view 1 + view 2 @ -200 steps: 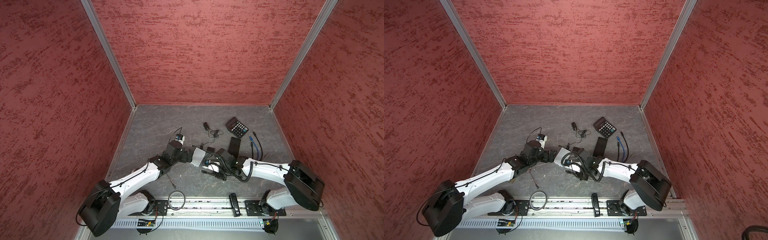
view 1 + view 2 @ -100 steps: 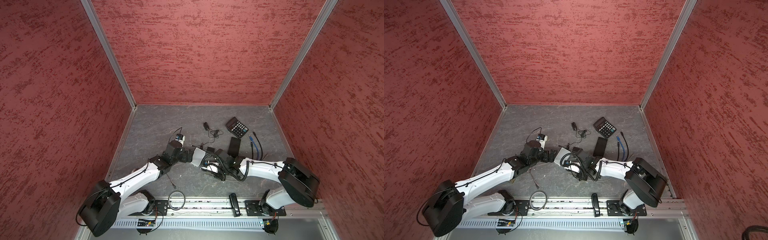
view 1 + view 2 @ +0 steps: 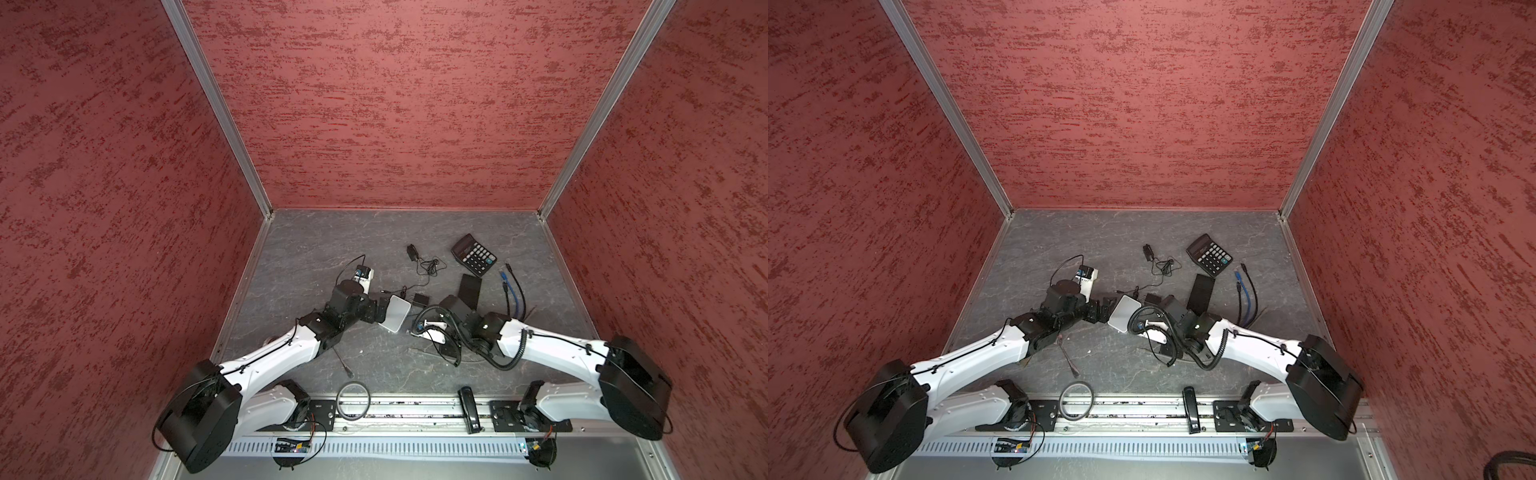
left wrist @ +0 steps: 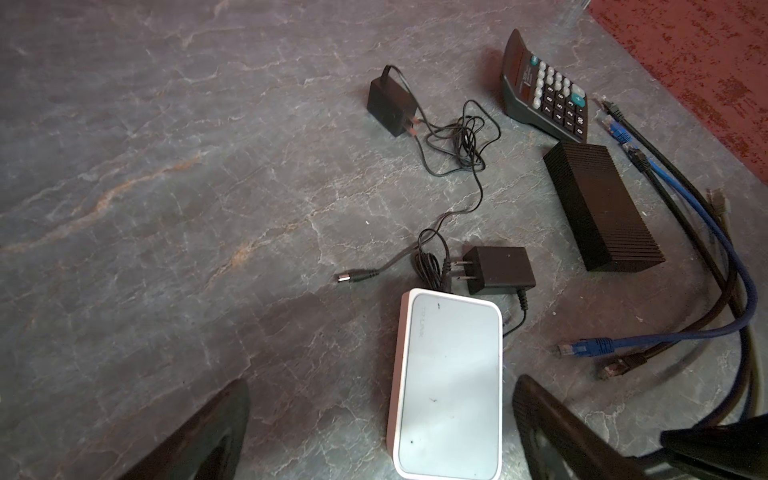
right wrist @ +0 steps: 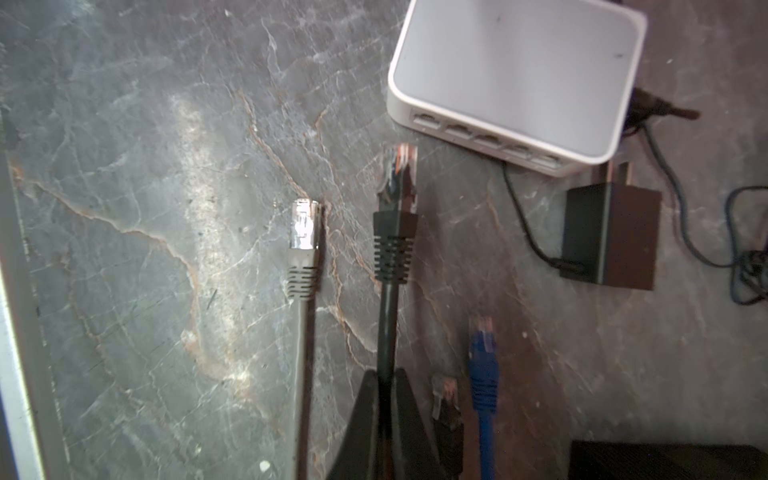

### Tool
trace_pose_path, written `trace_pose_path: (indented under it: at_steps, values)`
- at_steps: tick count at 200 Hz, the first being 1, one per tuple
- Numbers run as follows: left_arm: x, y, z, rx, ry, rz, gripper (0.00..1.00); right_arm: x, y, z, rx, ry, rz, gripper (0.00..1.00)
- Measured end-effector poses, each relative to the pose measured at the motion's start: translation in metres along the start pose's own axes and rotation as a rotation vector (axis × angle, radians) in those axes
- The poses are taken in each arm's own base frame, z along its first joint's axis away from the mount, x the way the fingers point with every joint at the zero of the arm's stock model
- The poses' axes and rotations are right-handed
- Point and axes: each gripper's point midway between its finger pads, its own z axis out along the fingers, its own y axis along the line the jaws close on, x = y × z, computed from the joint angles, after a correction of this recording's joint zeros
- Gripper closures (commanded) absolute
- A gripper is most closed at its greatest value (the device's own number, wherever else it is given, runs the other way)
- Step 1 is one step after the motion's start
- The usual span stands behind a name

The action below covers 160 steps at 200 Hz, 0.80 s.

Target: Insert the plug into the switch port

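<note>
We see two arms of the same make. The left arm (image 3: 274, 361) and the right arm (image 3: 552, 345) wear smooth white shells between black joints, and each has a large, rounded black joint housing (image 3: 199, 415). A thin black cable (image 3: 264, 356) is clipped along the left arm's shell; a coiled black cable (image 3: 524, 338) runs beside the right one's. Small screws dot the white shells. The left gripper (image 4: 382, 415) and right gripper (image 5: 385, 386) end in matte black, wedge-shaped jaws. Both bases are bolted through black plates (image 3: 326, 415) to a silver rail (image 3: 407, 413), with small circuit boards (image 3: 291, 446) and red wires below.
</note>
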Motion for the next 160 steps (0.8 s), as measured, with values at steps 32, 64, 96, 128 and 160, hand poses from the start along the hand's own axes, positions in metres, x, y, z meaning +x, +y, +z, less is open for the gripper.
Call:
trace_pose_path:
  at_steps: [32,64,96,128,160]
  values:
    - [-0.003,-0.019,0.001,0.045,-0.024,0.149,0.02,0.002,-0.006,-0.02,0.031,-0.019,0.002,1.0]
    - [-0.011,-0.038,-0.003,0.087,-0.081,0.328,0.02,0.011,-0.009,-0.029,0.037,-0.001,0.023,1.0]
    - [-0.02,-0.043,-0.011,0.093,-0.141,0.506,0.01,0.018,-0.011,-0.032,0.037,0.016,0.046,1.0]
    - [-0.003,-0.06,-0.015,0.146,-0.175,0.758,0.01,0.018,-0.014,-0.035,0.036,0.002,0.066,1.0]
    - [0.028,-0.076,-0.016,0.241,-0.213,0.945,0.03,0.015,-0.015,-0.04,0.03,-0.028,0.08,1.0]
